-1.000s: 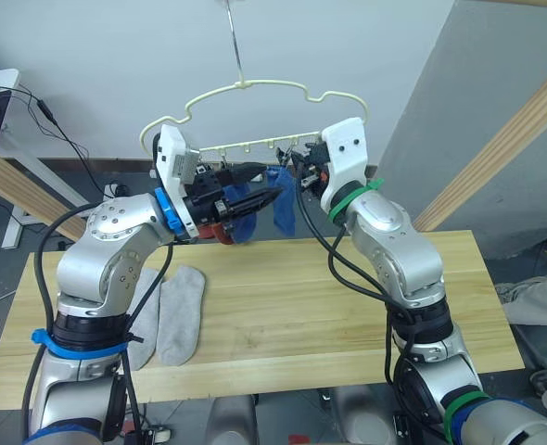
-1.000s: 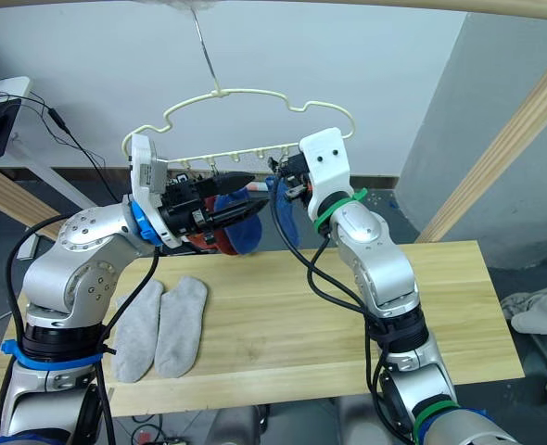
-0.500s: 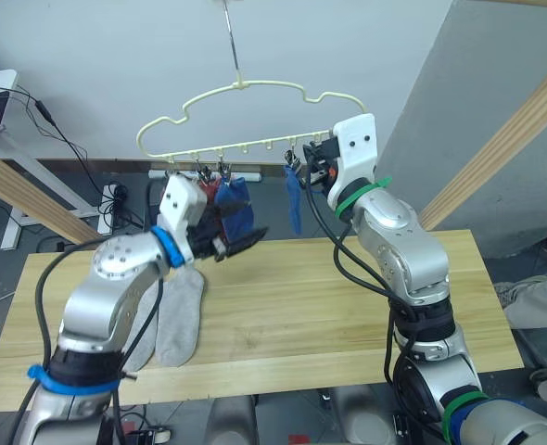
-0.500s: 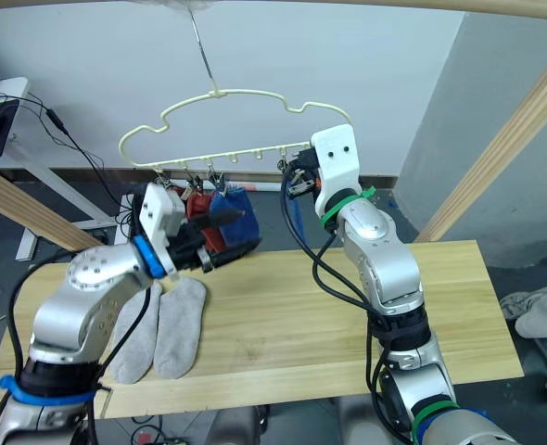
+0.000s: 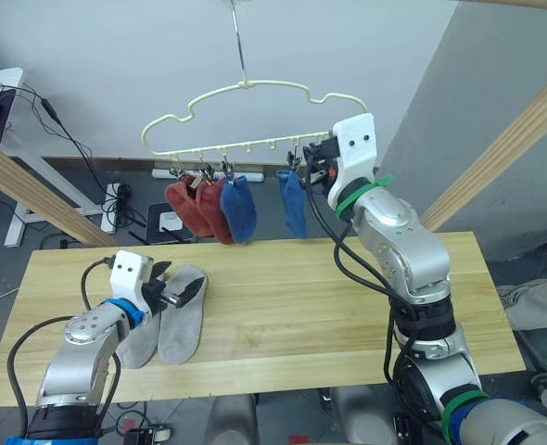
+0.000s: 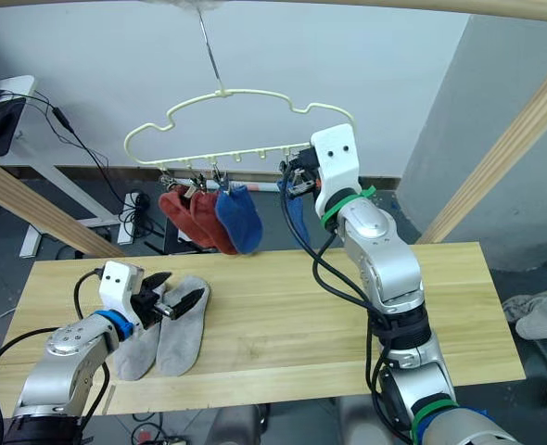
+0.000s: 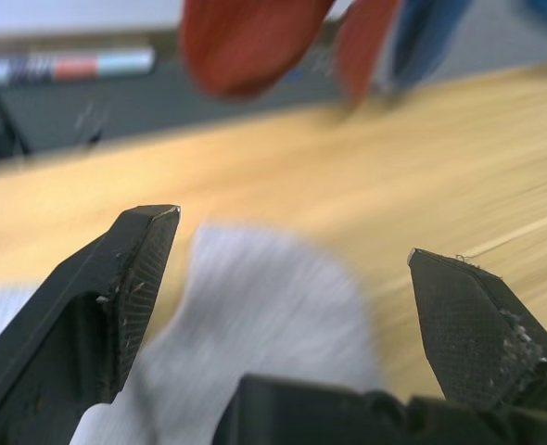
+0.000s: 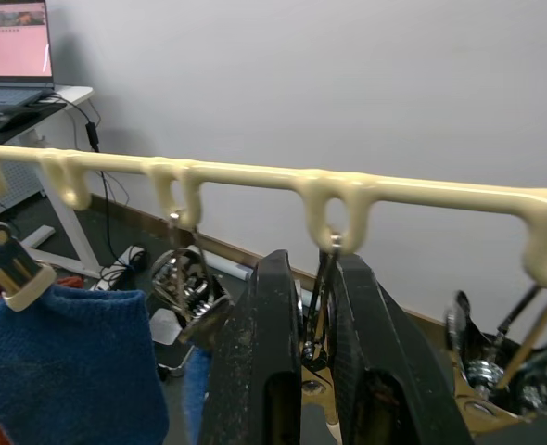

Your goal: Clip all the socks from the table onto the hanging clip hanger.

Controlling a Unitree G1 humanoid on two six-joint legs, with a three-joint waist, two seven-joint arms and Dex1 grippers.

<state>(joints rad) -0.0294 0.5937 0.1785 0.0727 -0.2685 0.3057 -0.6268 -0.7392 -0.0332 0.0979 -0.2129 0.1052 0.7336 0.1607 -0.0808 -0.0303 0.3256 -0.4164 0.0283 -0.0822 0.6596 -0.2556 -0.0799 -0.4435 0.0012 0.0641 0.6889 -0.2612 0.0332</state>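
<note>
Four socks up, two grey ones left on the tabletop (image 5: 348, 306)

Left hand (image 5: 176, 292) lower left, fingers spread over grey socks (image 5: 167, 320); right hand (image 8: 312, 348) upper middle, pinched on a clip (image 8: 322, 306) of the clip hanger (image 5: 246, 120); red socks (image 5: 195, 209), blue socks (image 5: 239, 209) hanging

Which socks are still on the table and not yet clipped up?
The two grey socks, lying side by side on the table under the open left gripper. The two red and two blue socks already hang from the hanger.
</note>
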